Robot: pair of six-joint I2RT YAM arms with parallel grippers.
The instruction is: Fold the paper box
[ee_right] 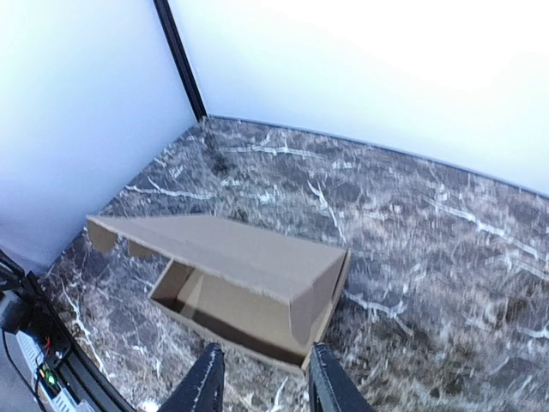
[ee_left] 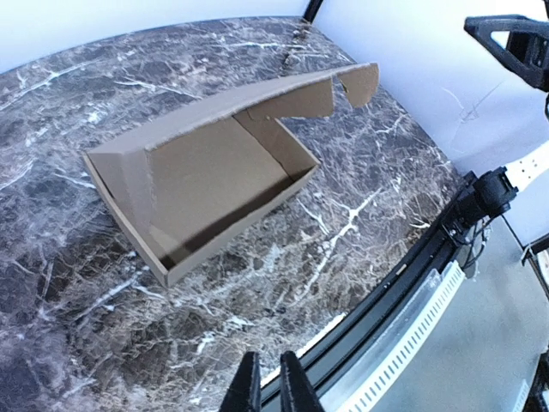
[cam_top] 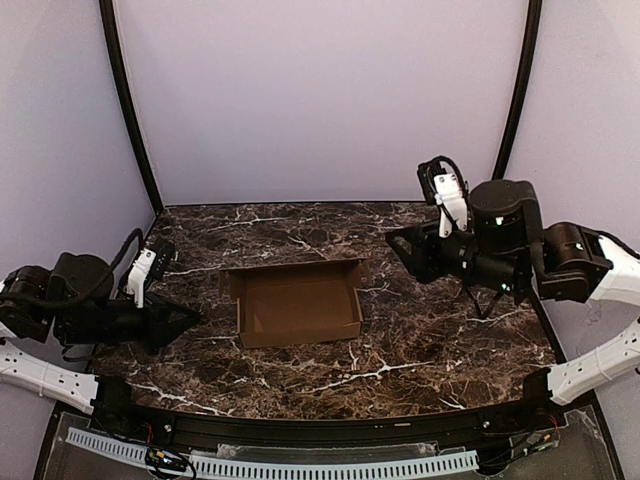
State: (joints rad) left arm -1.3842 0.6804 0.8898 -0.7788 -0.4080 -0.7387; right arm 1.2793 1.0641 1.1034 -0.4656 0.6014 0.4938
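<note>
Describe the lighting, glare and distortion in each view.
Top external: dim and even, the paper box plainly readable, no glare on the dark marble table. Left wrist: wide-angle bending curves the table edge; the wall at upper right glares white. Right wrist: back wall blown out to white, box interior shaded, slightly soft.

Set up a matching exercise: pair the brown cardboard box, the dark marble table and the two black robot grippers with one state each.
Things:
1. plain brown cardboard box
2. left gripper
3. right gripper
4. dark marble table

States:
A. fingers spread apart, holding nothing
B. lid flap raised, nothing inside
C. white-veined, lying under the box
D. fingers nearly together, holding nothing

Pairs: 1-B; 2-D; 3-A; 4-C
</note>
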